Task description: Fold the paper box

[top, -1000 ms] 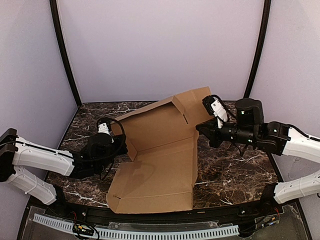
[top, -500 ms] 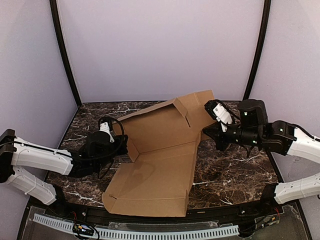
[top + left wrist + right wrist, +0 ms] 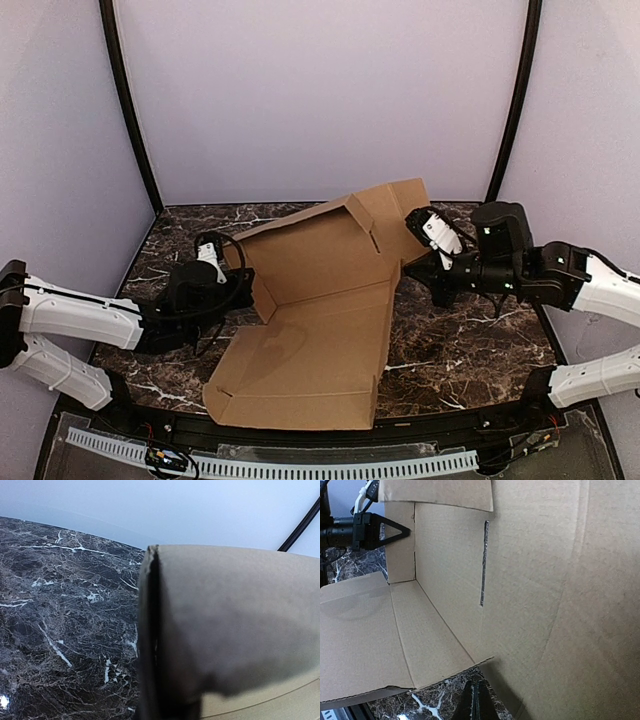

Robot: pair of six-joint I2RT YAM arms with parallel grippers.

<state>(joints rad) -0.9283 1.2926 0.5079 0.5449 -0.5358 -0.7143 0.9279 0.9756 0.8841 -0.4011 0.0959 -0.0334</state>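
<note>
- Paper box [image 3: 310, 330] is sliding toward the counter's [image 3: 460, 340] near-left side since a second ago, base lying flat mid-counter, back wall standing.
- Right claw [image 3: 410, 262] is looking clenched; left claw [image 3: 238, 286], can't tell.
- Side walls are still waiting on folding.

The paper box [image 3: 310, 345] sits in the middle of the desk [image 3: 470, 340], flat panel toward the near edge, raised panel standing behind it toward the far edge. The left gripper [image 3: 240, 290] is at its left side, perhaps touching; the right gripper [image 3: 408, 266] is just beside its right side.
</note>
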